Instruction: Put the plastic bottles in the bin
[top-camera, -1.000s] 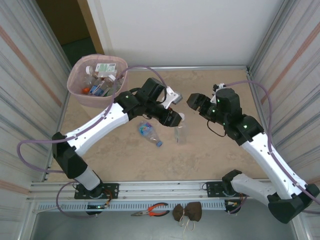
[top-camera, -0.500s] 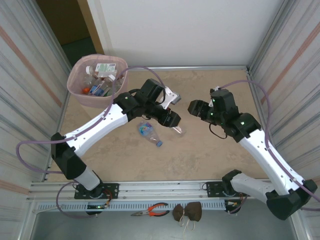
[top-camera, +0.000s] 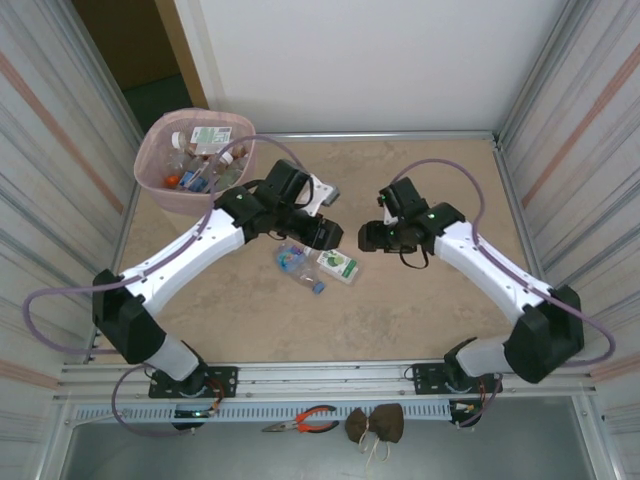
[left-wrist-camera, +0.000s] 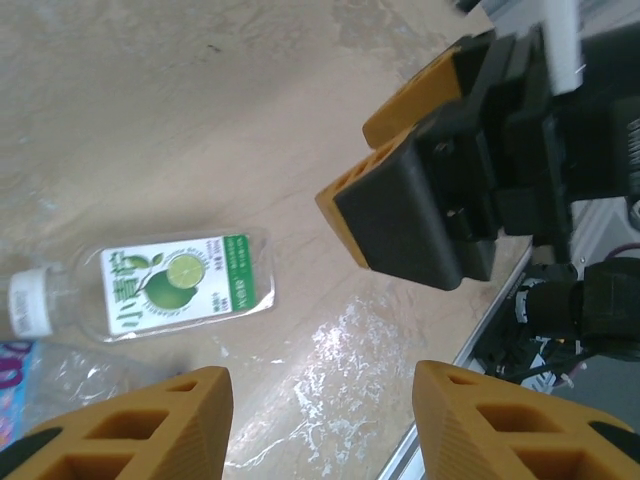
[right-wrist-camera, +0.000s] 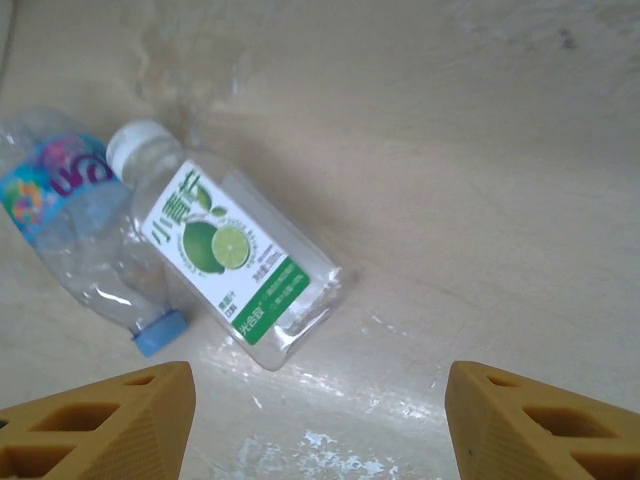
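Note:
A clear plastic bottle with a white cap and a lime label (top-camera: 338, 265) (left-wrist-camera: 160, 285) (right-wrist-camera: 225, 255) lies flat on the table between my two grippers. Touching its left side is a crushed clear bottle with a blue cap (top-camera: 298, 263) (right-wrist-camera: 80, 225). My left gripper (top-camera: 328, 236) (left-wrist-camera: 320, 420) hovers open just above and left of the lime bottle, holding nothing. My right gripper (top-camera: 368, 238) (right-wrist-camera: 320, 420) stands open to the bottle's right, also with nothing in it. The pink bin (top-camera: 160, 200) at the far left holds several bottles (top-camera: 200, 160).
Striped curtains close in both sides. A metal rail (top-camera: 330, 380) runs along the near edge, with pliers (top-camera: 305, 420) and a brown object (top-camera: 375, 422) below it. Bare table (top-camera: 400, 310) lies in front of the bottles.
The lime bottle, tilted under my left gripper before, now lies flat with its label up. My right gripper has swung left and down toward it. My left gripper has drawn back slightly.

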